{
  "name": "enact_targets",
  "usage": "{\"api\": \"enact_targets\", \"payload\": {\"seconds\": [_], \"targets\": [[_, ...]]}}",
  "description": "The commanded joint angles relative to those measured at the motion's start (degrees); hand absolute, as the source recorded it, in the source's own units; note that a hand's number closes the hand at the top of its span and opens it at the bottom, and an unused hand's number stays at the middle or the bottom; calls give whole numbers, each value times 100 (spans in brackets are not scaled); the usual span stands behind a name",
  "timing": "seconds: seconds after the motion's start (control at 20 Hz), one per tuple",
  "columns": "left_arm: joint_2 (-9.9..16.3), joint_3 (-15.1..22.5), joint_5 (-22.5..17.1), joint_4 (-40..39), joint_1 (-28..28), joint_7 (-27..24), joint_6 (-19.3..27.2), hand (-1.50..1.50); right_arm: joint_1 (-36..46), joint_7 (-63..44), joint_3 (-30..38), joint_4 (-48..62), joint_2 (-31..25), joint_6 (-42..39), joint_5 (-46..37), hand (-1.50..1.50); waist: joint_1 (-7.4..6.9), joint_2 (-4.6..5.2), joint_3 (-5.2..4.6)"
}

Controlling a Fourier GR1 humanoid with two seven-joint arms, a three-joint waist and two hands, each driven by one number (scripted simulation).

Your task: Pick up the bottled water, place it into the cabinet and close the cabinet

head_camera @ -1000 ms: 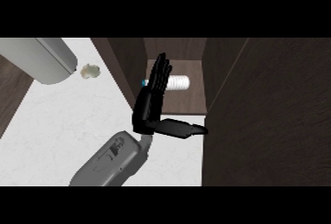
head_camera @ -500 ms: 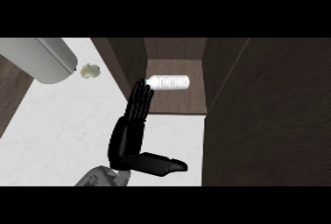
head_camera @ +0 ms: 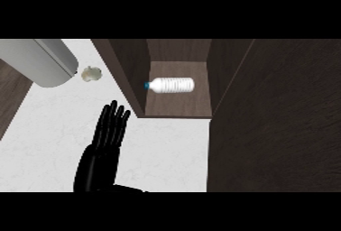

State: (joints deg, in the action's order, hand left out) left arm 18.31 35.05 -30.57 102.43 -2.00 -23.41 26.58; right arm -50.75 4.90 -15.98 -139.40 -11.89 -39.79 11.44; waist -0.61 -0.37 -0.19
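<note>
The bottled water (head_camera: 172, 85), white with a blue cap pointing left, lies on its side on the shelf of the open dark wooden cabinet (head_camera: 178, 107). Nothing touches it. My left hand (head_camera: 100, 155) is on the white counter below and left of the cabinet, outside its left wall, well apart from the bottle. Its fingers are straight and point up the view, its thumb sticks out to the right at the lower edge, and it holds nothing. The right hand does not show.
The cabinet's open door (head_camera: 279, 126) fills the right side as a tall dark panel. A large grey rounded object (head_camera: 43, 61) and a small pale round thing (head_camera: 92, 74) sit at the upper left. White counter (head_camera: 166, 149) lies below the cabinet.
My left hand was at the bottle inside the cabinet a second ago. It has since pulled back down and to the left, leaving the bottle lying on the shelf.
</note>
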Motion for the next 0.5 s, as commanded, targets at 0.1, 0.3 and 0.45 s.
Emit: {"api": "enact_targets", "payload": {"seconds": [0.1,0.3,0.45], "targets": [[320,-33,-26,520,749,-253,-152,-150,191,-710,-867,-1320,59,291,-1027,150,-7,-13,-8],[634,-211,-93,932,1134,-346,-301,-150,352,-1241,-1886,-1383,342,642,-1745,150,-33,-18,-12],[773,-668,-376,1021,1128,-249,-357,-150,800,-1366,-2472,-1133,554,761,-2173,150,-15,-30,-23]]}}
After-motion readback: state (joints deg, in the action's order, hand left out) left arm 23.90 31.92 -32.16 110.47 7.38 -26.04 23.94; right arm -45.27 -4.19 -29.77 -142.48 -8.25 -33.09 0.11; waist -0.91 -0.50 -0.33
